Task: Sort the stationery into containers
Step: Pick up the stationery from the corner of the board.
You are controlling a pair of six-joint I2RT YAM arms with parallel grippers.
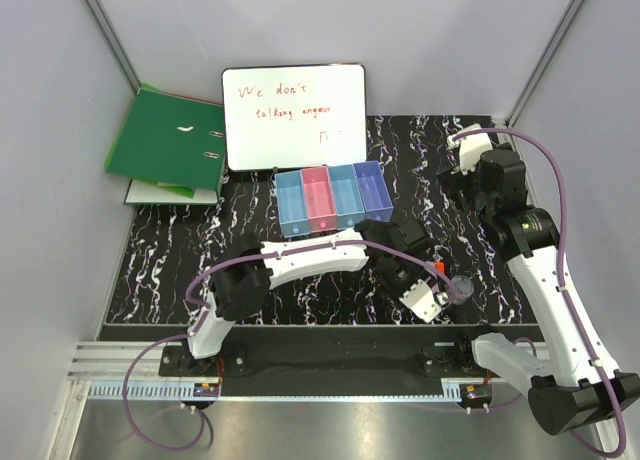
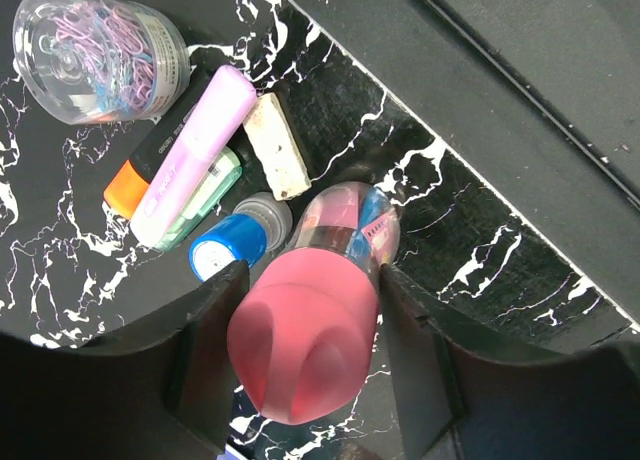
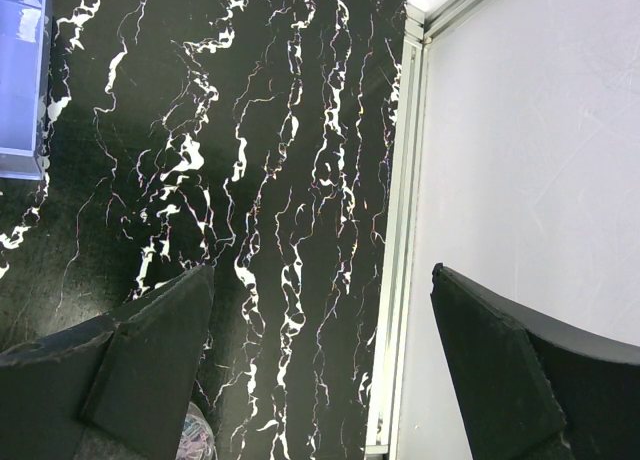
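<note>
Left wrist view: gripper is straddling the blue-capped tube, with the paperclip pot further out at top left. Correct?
Not quite. The left gripper straddles the pink-capped cylinder, not the blue-capped tube, which lies just beside it, outside the fingers. The left wrist view shows this. The paperclip pot is further out at top left, as you said.

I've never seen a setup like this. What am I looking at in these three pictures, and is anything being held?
Two robot arms are bolted at the near edge of a black marbled table. One picture looks down from above; the other two come from cameras on each wrist. At the back stand four joined bins, a whiteboard and a green binder. The left gripper has its jaws around a pink-capped cylinder, beside a blue-capped tube, a pot of paper clips and some markers; whether it grips yet is unclear. The right gripper is open, holding nothing.
</note>
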